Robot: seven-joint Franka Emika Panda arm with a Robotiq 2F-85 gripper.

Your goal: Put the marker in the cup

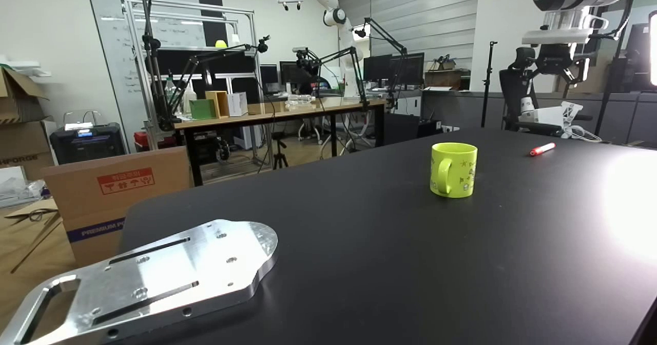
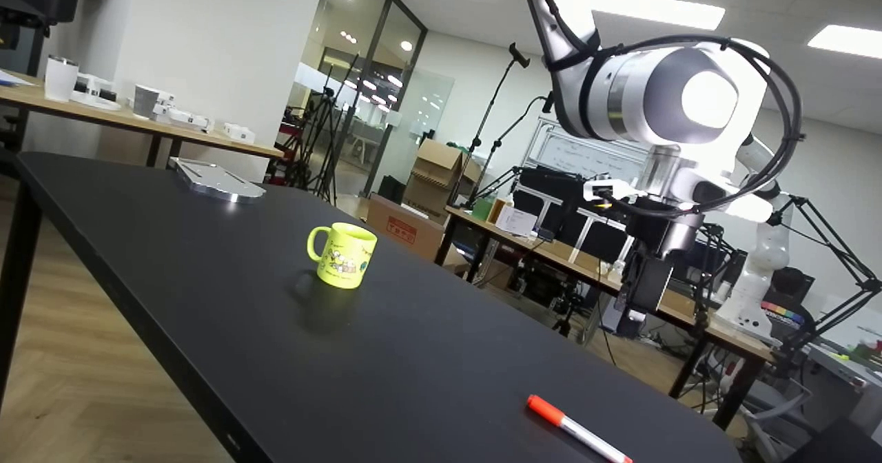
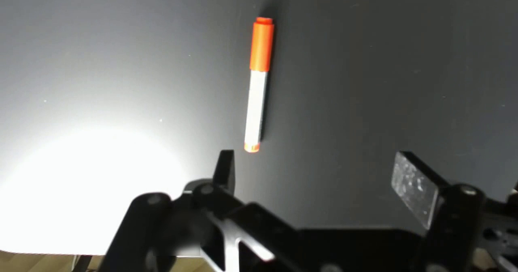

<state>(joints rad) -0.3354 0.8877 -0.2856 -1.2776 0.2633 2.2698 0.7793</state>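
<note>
End effector (image 3: 313,167) held above desk (image 1: 359,252), jaws spread wide, nothing gripped. Marker (image 3: 257,83) noted flat, well apart from upright cup (image 2: 348,256).

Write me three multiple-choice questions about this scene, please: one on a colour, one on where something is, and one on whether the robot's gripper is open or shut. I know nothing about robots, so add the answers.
1. What colour is the cup?
A. Blue
B. Red
C. Yellow-green

2. Where is the marker?
A. On the black table, apart from the cup
B. Inside the cup
C. Leaning against the cup

3. How does the gripper stand?
A. Shut on the marker
B. Open, holding nothing
C. Shut on the cup

Answers:
1. C, since both exterior views show its yellow-green outside.
2. A, since black tabletop shows between marker and cup in both exterior views.
3. B, since the wrist view shows it spread wide with nothing held.
</note>
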